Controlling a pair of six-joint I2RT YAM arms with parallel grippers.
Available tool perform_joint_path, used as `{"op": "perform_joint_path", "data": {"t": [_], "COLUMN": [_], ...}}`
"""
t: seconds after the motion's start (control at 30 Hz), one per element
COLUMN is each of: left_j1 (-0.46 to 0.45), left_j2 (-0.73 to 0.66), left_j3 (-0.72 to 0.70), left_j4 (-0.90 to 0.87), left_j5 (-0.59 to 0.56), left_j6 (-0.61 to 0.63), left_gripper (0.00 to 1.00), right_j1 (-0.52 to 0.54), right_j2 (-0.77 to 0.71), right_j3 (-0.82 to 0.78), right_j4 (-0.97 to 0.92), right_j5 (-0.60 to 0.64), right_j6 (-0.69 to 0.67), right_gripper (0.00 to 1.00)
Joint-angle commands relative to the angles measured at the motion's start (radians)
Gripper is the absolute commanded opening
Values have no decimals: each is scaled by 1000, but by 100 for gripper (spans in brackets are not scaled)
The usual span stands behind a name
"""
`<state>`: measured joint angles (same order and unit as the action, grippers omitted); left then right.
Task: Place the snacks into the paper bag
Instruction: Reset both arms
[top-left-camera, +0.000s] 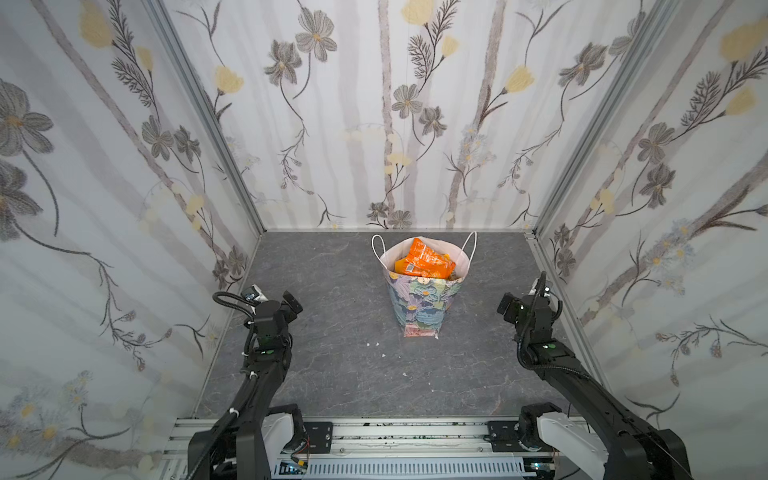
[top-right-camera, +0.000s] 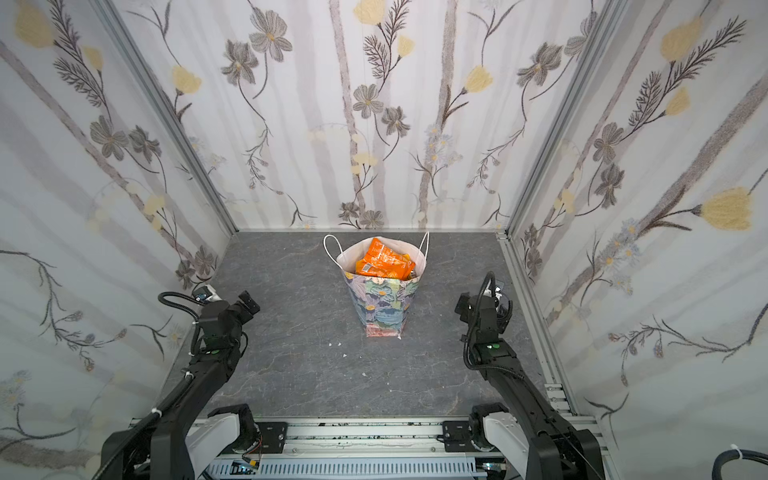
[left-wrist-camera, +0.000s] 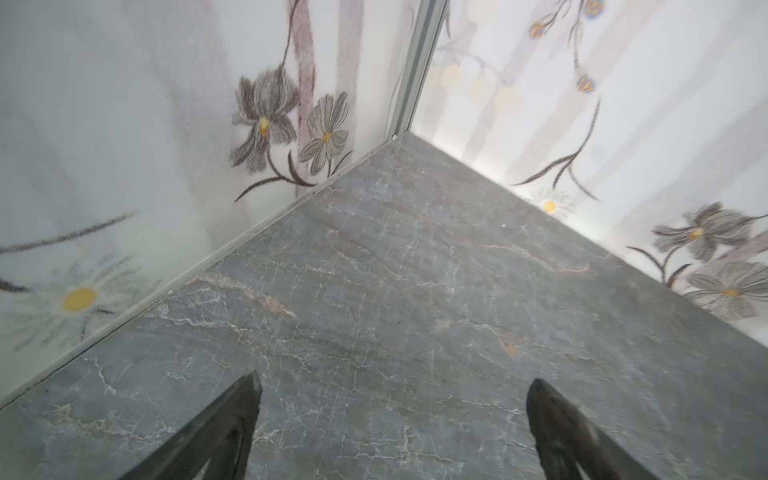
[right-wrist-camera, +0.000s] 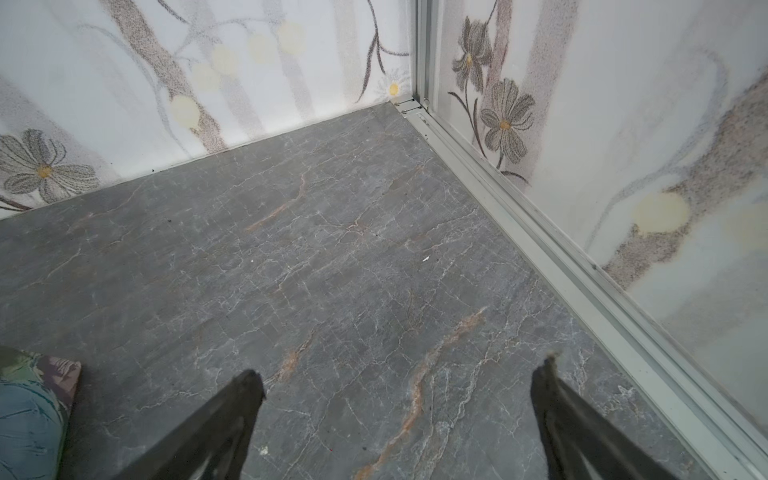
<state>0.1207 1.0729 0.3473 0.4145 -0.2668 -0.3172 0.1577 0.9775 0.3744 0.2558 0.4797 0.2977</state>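
Observation:
The paper bag (top-left-camera: 419, 305) (top-right-camera: 381, 309), printed with pastel flowers, stands upright at the back middle of the grey table, its white cord handles sticking up. Orange snacks (top-left-camera: 424, 261) (top-right-camera: 384, 262) fill its open mouth and a bit of yellow packet shows beside them. My left gripper (top-left-camera: 292, 304) (left-wrist-camera: 392, 380) hangs open over bare table to the bag's left, holding nothing. To the bag's right my right gripper (top-left-camera: 508, 306) (right-wrist-camera: 399, 372) is open and empty too. A corner of the bag (right-wrist-camera: 33, 409) shows at the edge of the right wrist view.
Flower-patterned walls close in the table (top-left-camera: 332, 374) on three sides, with metal corner posts. A few small white scraps (top-left-camera: 376, 344) lie in front of the bag. An aluminium rail (top-left-camera: 415, 432) with both arm bases runs along the near edge.

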Motion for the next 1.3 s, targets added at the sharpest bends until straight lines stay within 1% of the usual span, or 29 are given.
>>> {"op": "perform_joint_path", "data": {"t": [0.0, 0.07, 0.13, 0.2, 0.33, 0.37, 0.43, 0.47, 0.5, 0.53, 0.57, 0.6, 0.63, 0.67, 0.7, 0.73, 0.77, 0.8, 0.83, 0.87, 0.93, 0.97, 1.0, 1.03, 1.27], "left_j1": [1, 1, 1, 2, 8, 7, 7, 7, 7, 6, -8, -29, -45, -95, -130, -130, -129, -127, -127, -133, -138, -139, -139, -139, -140], "left_j2": [90, 132, 165, 181, 286, 275, 286, 285, 294, 320, 354, 407, 451, 477, 530, 499, 511, 517, 503, 518, 510, 516, 508, 516, 512], "left_j3": [-16, -68, -117, -119, -146, -128, -127, -122, -134, -154, -164, -160, -135, -114, -100, -111, -122, -120, -108, -111, -108, -109, -105, -109, -107], "left_j4": [302, 463, 615, 635, 742, 690, 704, 685, 731, 815, 881, 923, 935, 897, 944, 901, 945, 960, 905, 942, 918, 937, 909, 928, 921], "left_j5": [-69, -9, 40, 71, 148, 157, 198, 230, 267, 317, 340, 317, 341, 305, 237, 229, 196, 177, 170, 155, 149, 148, 149, 148, 148], "left_j6": [73, 110, 139, 167, 194, 196, 206, 191, 150, 125, 138, 164, 195, 242, 273, 269, 254, 246, 244, 250, 250, 251, 250, 251, 250], "left_gripper": [100, 100, 100, 100, 100, 100, 100, 100, 100, 100, 100, 100, 100, 100, 100, 100, 100, 100, 100, 100, 100, 100, 100, 100, 100], "right_j1": [-1, -7, -8, -10, -42, -47, -93, -103, -109, -110, -112, -110, -109, -105, -106, -106, -106, -106, -106, -106, -105, -105, -106, -111, -111], "right_j2": [35, 76, 126, 180, 311, 325, 354, 377, 414, 457, 472, 491, 530, 541, 515, 505, 518, 534, 524, 521, 532, 531, 529, 526, 530], "right_j3": [-64, -94, -140, -177, -233, -232, -221, -218, -216, -228, -232, -226, -230, -233, -223, -203, -185, -175, -199, -210, -203, -188, -170, -170, -170], "right_j4": [351, 423, 554, 681, 939, 959, 971, 983, 1010, 1097, 1112, 1089, 1165, 1193, 1122, 1062, 1051, 1068, 1096, 1112, 1116, 1079, 1040, 1036, 1045], "right_j5": [109, 103, 77, 48, 18, 30, -60, -92, -123, -154, -198, -247, -270, -270, -266, -255, -245, -240, -245, -257, -304, -328, -341, -352, -350], "right_j6": [-90, -134, -174, -211, -230, -227, -181, -181, -187, -202, -217, -237, -255, -261, -258, -247, -242, -243, -247, -252, -271, -280, -279, -276, -278], "right_gripper": [100, 99, 100, 99, 100, 100, 100, 100, 100, 99, 100, 100, 100, 100, 99, 100, 100, 99, 100, 100, 100, 100, 100, 100, 99]}}
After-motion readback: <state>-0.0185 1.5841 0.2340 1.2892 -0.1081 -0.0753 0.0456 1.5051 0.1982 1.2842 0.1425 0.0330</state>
